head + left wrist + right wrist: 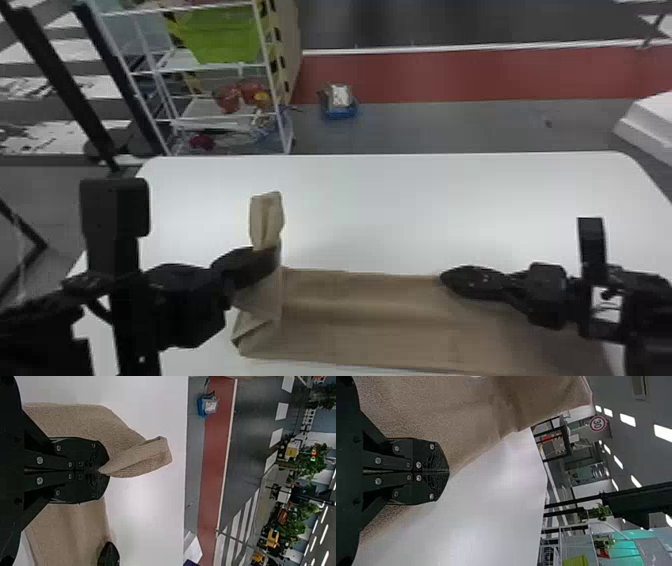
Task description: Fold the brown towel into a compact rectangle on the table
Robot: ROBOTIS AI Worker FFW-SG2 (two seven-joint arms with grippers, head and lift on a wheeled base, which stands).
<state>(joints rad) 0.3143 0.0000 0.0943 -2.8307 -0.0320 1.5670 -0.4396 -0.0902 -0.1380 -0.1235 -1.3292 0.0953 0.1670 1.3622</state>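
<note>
Rack w/ green bin, your L gripper grasping towel, R gripper clenched at its edge, round sign in R wrist view

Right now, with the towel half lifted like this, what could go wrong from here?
The left gripper is shut on a bunched part of the brown towel, with a flap jutting past its tips, so that end may come down crumpled.

The right gripper is shut at the towel's far edge, and I can't tell whether it pins any cloth; a pull from the left might drag the whole towel.

The towel's left end already has a slanted crease, which could skew the rectangle.
</note>
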